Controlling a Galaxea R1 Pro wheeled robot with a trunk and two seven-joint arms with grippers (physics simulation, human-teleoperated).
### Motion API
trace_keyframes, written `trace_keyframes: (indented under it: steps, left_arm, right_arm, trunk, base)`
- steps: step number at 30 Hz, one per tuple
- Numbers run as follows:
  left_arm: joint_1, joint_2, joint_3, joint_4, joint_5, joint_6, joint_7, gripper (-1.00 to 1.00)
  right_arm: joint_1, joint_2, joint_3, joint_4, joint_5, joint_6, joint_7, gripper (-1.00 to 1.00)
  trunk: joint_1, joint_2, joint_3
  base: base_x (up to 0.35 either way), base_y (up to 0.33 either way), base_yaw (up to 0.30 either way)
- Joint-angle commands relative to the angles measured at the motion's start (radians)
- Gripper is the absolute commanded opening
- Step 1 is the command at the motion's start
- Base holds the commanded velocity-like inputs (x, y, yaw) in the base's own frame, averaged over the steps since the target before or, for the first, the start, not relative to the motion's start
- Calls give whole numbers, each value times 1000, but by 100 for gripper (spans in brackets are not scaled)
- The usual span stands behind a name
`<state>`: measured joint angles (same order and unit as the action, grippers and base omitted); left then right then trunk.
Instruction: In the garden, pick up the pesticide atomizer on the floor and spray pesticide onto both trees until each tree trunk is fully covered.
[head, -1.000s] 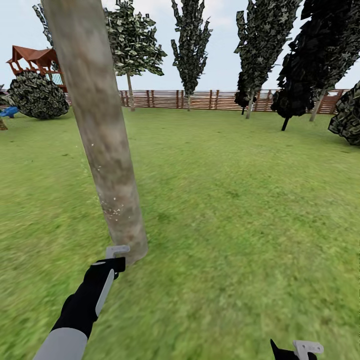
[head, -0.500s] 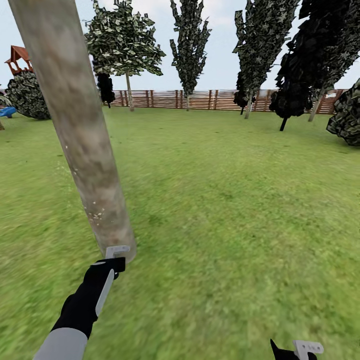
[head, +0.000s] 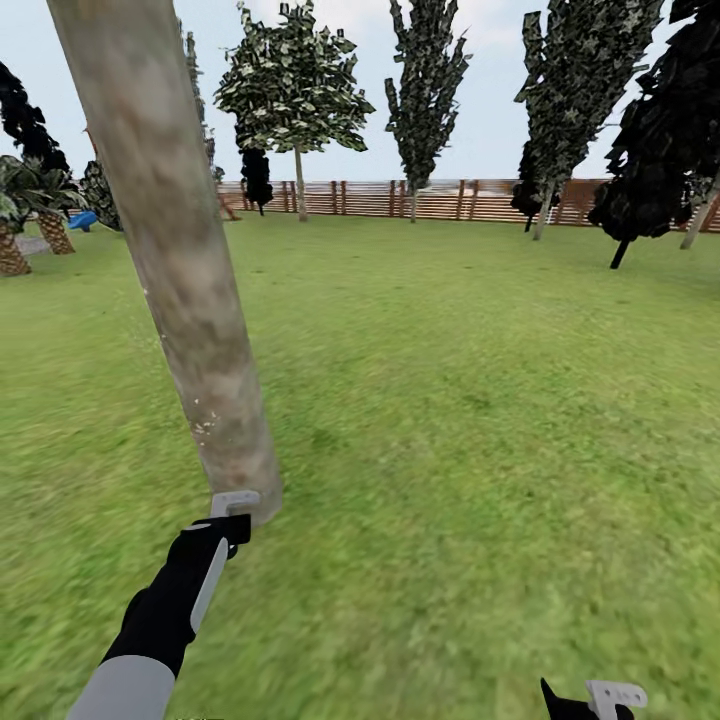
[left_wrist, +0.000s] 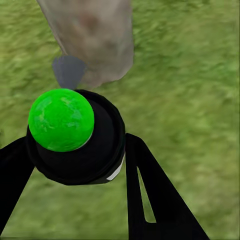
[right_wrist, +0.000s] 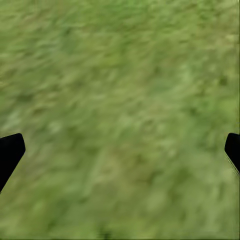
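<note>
My left gripper (head: 234, 506) hangs low by the foot of the near tree trunk (head: 188, 270), a thick pale mottled column leaning across the head view. In the left wrist view, its black fingers (left_wrist: 150, 195) are shut on the pesticide atomizer (left_wrist: 95, 160), a dark round body with a bright green cap (left_wrist: 61, 119) and a grey nozzle facing the trunk base (left_wrist: 97, 40). A few white specks of pesticide (head: 204, 426) dot the lower bark. My right gripper (head: 606, 696) sits at the bottom edge, open over bare grass (right_wrist: 120, 150).
Lawn stretches to a brown slat fence (head: 450, 200) lined with several tall trees (head: 296, 95). A short palm (head: 12, 235) and a blue object (head: 82, 218) stand at the far left. Dark foliage (head: 665, 150) fills the right edge.
The whole head view has swung left: the far trees and fence slid right and the palm came into sight. Both arms keep their place in the picture.
</note>
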<state>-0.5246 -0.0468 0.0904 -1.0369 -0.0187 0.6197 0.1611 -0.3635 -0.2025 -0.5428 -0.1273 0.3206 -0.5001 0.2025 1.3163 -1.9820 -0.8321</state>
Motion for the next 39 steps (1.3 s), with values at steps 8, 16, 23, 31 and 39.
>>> trace_keyframes:
  steps: [8,16,23,31,39]
  left_arm:
    - [0,1,0,0,0,0,0,-100]
    - [0,2,4,-8,-1,-2,0,-100]
    - [-48,-31,-6,-16,-3,6,-3,-100]
    - [-151,-17,-30,-19,-9,21,-13,-100]
    - [-178,41,-21,-26,-1,37,-15,-100]
  right_arm:
    - [0,0,0,0,0,0,0,100]
    - [0,0,0,0,0,0,0,100]
    - [0,0,0,0,0,0,0,100]
    - [0,0,0,-2,0,0,-1,100]
    - [0,0,0,-1,0,0,-1,100]
  trunk:
    - [0,0,0]
    - [0,0,0]
    - [0,0,0]
    - [0,0,0]
    - [0,0,0]
  base:
    - [112,-235,278]
    - [83,-93,274]
    - [1,0,37]
    - [0,0,0]
    - [0,0,0]
